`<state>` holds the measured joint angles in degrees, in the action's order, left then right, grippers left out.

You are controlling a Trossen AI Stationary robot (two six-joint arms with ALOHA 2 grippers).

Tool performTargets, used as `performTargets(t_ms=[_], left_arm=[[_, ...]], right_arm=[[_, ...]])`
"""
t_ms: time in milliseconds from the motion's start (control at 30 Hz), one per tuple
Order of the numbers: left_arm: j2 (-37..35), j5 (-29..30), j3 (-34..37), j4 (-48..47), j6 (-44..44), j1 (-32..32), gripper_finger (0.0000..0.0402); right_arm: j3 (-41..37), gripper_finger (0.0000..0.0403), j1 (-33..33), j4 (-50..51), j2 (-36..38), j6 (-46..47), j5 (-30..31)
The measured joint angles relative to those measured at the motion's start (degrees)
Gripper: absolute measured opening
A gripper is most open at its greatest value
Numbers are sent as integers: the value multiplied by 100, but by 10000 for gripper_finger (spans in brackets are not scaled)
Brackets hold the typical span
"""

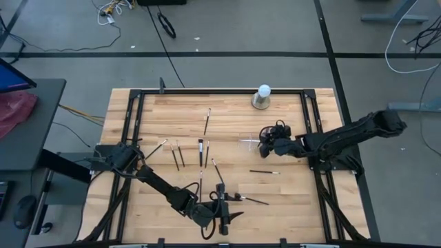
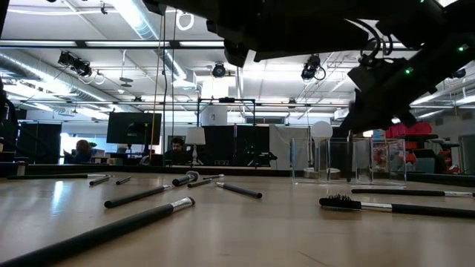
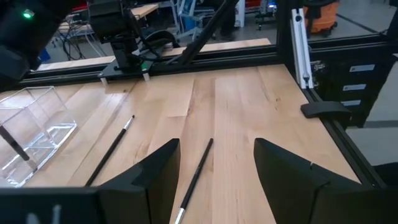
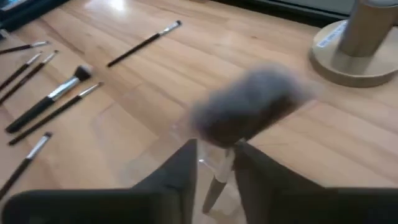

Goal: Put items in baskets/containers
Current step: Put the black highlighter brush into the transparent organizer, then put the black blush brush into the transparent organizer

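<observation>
Several thin makeup brushes (image 1: 200,151) lie flat on the wooden table; the right wrist view shows a group of them (image 4: 50,99). The clear plastic holder (image 1: 249,142) stands right of the middle. My right gripper (image 1: 265,141) hangs over the holder, shut on a brush with a fluffy grey-brown head (image 4: 249,112). My left gripper (image 1: 231,207) is open near the near edge. Its fingers stand either side of a dark brush (image 3: 196,174) lying on the wood, without touching it. My right gripper pinches the fluffy brush by its handle just behind the head (image 4: 216,177), between the two fingers (image 4: 180,168). The head sticks out past the fingertips. The brush is lifted clear of the table, above the clear holder (image 4: 155,155).
A white ball on a grey round base (image 1: 262,96) stands near the far edge, close beyond the holder. Another brush (image 3: 112,152) lies between my left gripper and the holder. A black frame (image 1: 313,117) borders the table. People sit in the room behind the table.
</observation>
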<state>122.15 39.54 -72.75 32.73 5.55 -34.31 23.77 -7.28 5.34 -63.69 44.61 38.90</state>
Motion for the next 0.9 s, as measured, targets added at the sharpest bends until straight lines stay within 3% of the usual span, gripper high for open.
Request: performTargets(t_ms=[233,400,533,700,900], left_arm=[[0,-36,0,0,28,-2,211],[0,-26,0,-3,71,-2,211],[-10,303,0,-69,219,-49,211],[-461,1137,-1,-1263,832,-273,211],[-1191,1772,-9,-3867,3081,-619,211]], right_arm=[[-4,201,121,336,623,-431,15],[240,205,35,476,1219,-817,32],[708,190,-394,531,1429,-1289,32],[1152,162,-1405,185,1303,-1809,28],[1158,123,-2915,-1170,354,-2120,74]])
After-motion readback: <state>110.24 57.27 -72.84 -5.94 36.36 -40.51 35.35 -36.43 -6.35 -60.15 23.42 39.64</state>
